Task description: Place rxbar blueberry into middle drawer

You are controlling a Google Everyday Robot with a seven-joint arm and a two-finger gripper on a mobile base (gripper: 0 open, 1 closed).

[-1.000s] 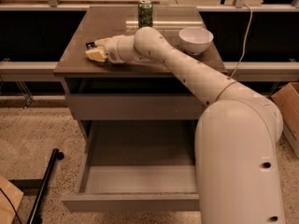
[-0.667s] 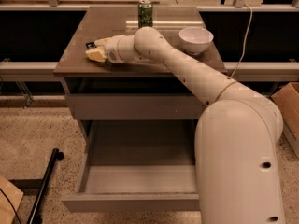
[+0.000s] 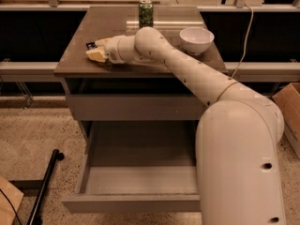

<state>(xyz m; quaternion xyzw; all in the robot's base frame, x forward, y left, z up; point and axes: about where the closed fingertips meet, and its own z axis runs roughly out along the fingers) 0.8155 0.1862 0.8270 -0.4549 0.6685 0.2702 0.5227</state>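
Observation:
The rxbar blueberry (image 3: 90, 45), a small dark packet, lies on the left part of the brown cabinet top (image 3: 75, 62). My gripper (image 3: 94, 49) is right at the packet and covers most of it; only its dark left end shows. My white arm reaches across the top from the lower right. The middle drawer (image 3: 136, 203) stands pulled open below, and its pale grey floor holds nothing. The gripper is well above and behind the drawer.
A green can (image 3: 146, 13) stands at the back of the top. A white bowl (image 3: 196, 40) sits on its right side. A closed grey drawer front (image 3: 136, 108) is above the open drawer. A black pole (image 3: 44, 186) lies on the floor at left, and a cardboard box (image 3: 288, 108) is at right.

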